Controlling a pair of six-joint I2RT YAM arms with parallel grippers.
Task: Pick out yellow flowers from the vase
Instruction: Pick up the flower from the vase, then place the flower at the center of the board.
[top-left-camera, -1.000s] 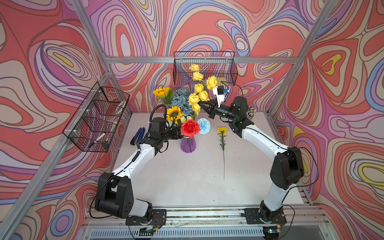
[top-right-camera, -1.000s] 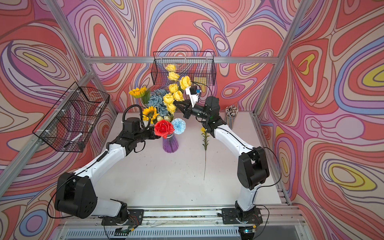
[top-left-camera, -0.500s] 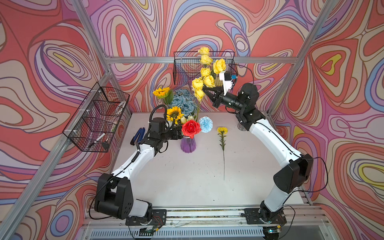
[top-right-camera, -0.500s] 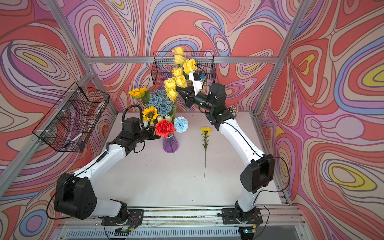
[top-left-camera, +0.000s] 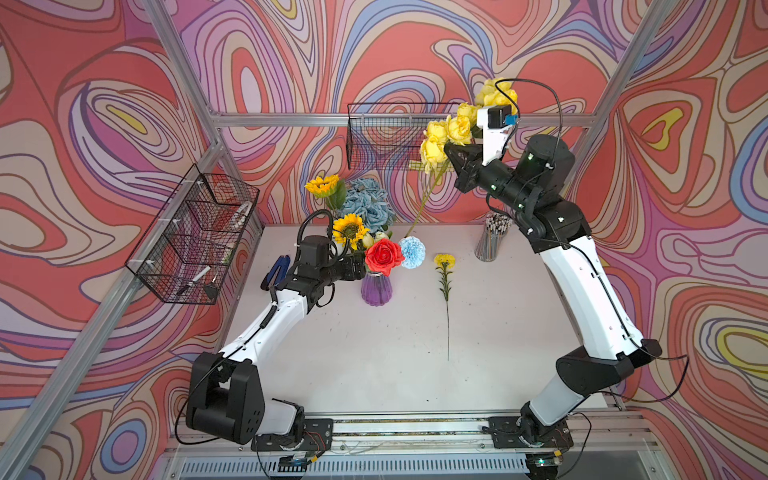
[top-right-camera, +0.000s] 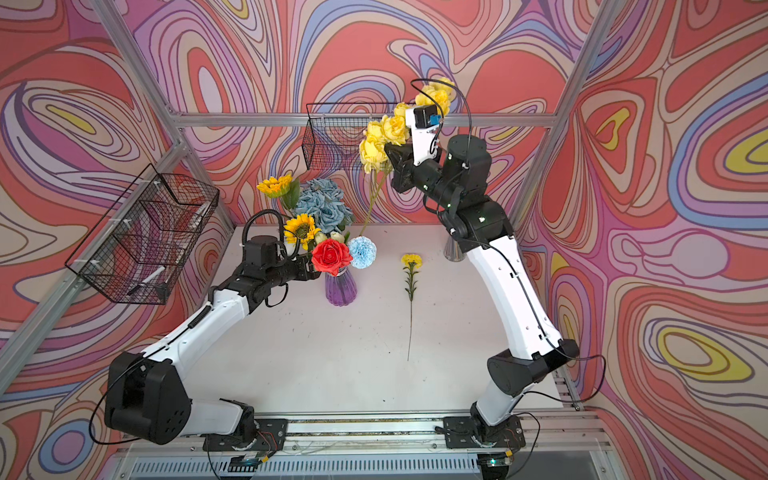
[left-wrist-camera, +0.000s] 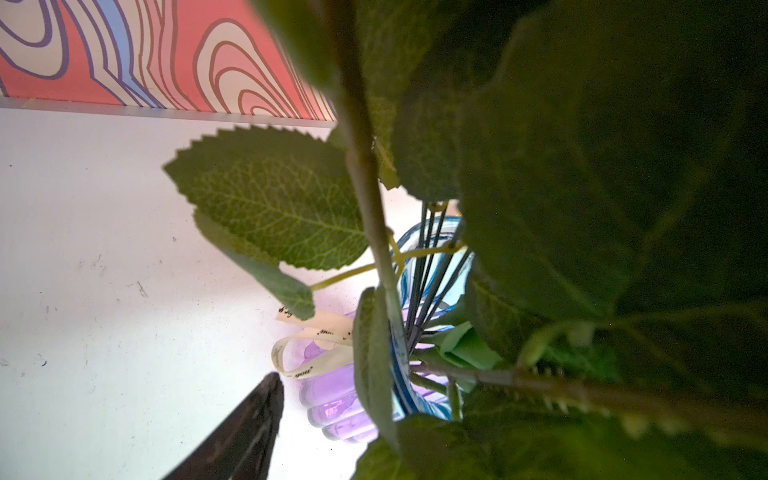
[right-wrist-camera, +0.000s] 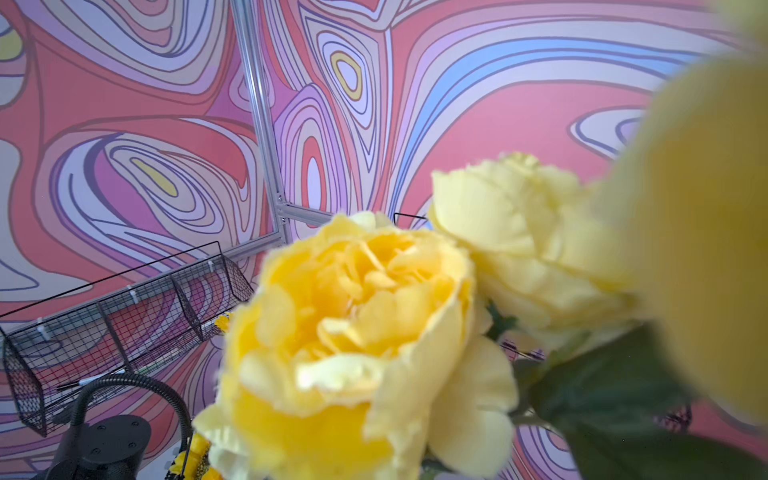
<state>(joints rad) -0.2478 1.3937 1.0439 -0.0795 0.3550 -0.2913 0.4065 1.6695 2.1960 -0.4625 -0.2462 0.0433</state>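
My right gripper (top-left-camera: 452, 153) is shut on the stem of the yellow rose spray (top-left-camera: 446, 135), held high near the back wall. The stem's lower end hangs just behind a blue carnation (top-left-camera: 412, 252). The blooms (right-wrist-camera: 353, 332) fill the right wrist view. Two sunflowers (top-left-camera: 350, 227) (top-left-camera: 322, 185) stand in the purple vase (top-left-camera: 376, 291). A yellow carnation (top-left-camera: 444, 261) lies on the table to the vase's right. My left gripper (top-left-camera: 357, 268) is at the vase neck, half hidden by a red rose (top-left-camera: 383, 256). One dark finger (left-wrist-camera: 245, 428) shows beside the vase (left-wrist-camera: 336, 407); leaves hide the other.
Blue roses (top-left-camera: 368, 205) and cream tulip buds (top-left-camera: 368, 240) also stand in the vase. A clear cup of pencils (top-left-camera: 492, 239) stands under the right arm. Wire baskets hang on the left wall (top-left-camera: 195, 241) and the back wall (top-left-camera: 390, 137). A blue-handled tool (top-left-camera: 277, 268) lies by the left arm.
The right arm has lifted the yellow rose spray up and to the right, away from the bouquet. The left arm and the vase have stayed put.
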